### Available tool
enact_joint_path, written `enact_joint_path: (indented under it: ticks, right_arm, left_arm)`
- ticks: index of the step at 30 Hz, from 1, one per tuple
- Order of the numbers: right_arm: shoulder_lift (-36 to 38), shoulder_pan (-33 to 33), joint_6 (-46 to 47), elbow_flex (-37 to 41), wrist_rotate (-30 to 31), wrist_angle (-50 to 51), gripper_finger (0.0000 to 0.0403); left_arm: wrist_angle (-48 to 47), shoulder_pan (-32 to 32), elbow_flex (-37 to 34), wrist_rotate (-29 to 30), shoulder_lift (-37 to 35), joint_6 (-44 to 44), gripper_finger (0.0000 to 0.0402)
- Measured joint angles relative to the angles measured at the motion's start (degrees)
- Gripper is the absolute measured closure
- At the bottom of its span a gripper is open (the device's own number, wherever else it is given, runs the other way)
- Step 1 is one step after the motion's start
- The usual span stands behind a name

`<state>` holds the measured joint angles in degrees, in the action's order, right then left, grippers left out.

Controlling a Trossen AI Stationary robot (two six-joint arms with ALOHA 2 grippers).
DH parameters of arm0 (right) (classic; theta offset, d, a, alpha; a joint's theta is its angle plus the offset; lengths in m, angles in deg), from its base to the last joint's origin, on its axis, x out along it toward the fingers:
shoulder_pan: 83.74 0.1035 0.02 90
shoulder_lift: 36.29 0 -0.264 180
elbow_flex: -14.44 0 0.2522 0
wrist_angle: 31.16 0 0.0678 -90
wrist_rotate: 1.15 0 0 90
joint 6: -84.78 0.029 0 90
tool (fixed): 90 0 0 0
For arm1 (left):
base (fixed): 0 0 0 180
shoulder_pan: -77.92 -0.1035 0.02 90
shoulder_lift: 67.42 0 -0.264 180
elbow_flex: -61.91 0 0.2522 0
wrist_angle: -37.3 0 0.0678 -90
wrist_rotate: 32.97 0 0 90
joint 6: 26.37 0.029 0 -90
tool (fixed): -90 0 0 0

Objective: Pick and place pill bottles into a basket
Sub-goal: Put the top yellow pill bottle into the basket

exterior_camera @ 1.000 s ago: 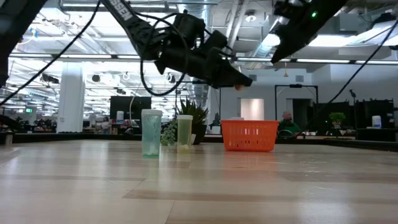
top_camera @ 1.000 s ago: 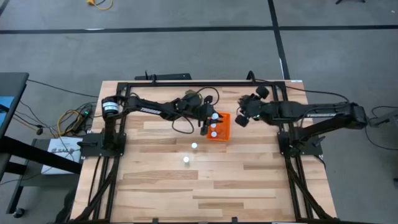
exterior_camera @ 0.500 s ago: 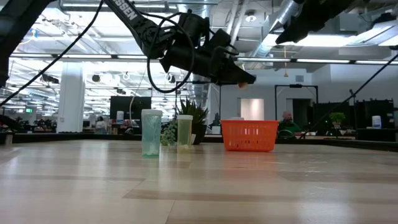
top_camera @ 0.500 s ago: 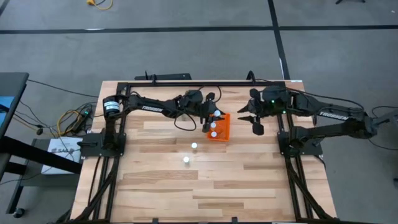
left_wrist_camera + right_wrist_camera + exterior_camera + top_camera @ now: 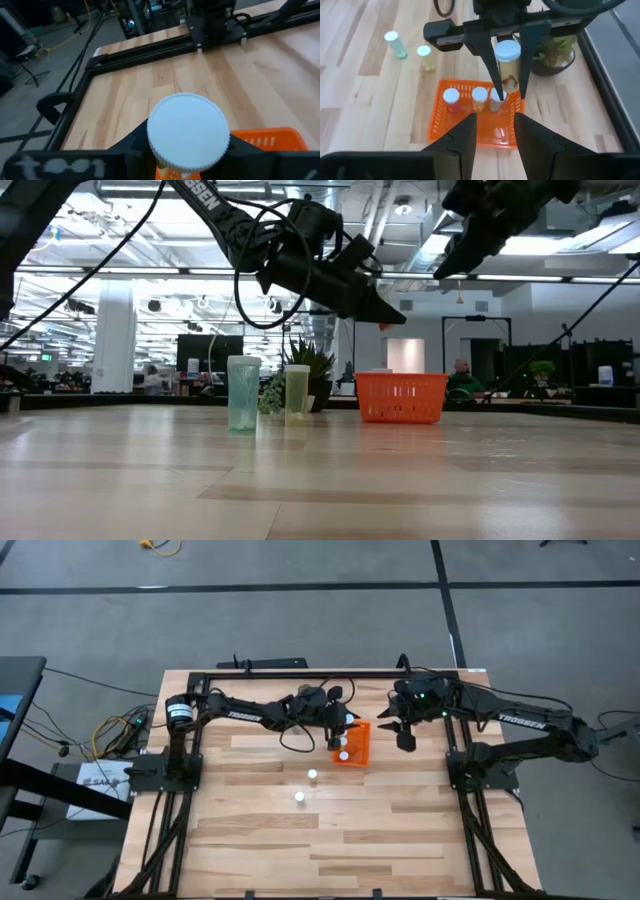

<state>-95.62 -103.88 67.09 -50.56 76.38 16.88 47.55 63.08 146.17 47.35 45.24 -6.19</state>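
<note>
Bottle (image 5: 508,59) in left gripper (image 5: 506,82)

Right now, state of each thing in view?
Left gripper: shut on a bottle, above the basket.
Held bottle: upright, capped, not yet dropped.
Basket: upright, three capped bottles standing inside.
Loose bottles: two, upright on the table, outside the basket.
Right gripper: open, empty, raised beside the basket.
Plant: upright in its pot.
</note>
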Motion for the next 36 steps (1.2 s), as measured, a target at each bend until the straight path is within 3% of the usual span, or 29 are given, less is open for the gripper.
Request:
enact_joint_path:
  ticks: [15, 36]
  right_arm:
    - [3.71, 1.75, 4.22, 0.0, -0.23, 0.86, 0.028]
    - [4.28, 1.75, 4.22, 0.0, -0.13, -0.07, 0.028]
  left_arm:
    - [6.81, -2.22, -0.04, -9.35, 0.0, -5.18, 0.0313]
    - [7.41, -1.61, -0.54, -8.12, 0.0, -3.45, 0.0313]
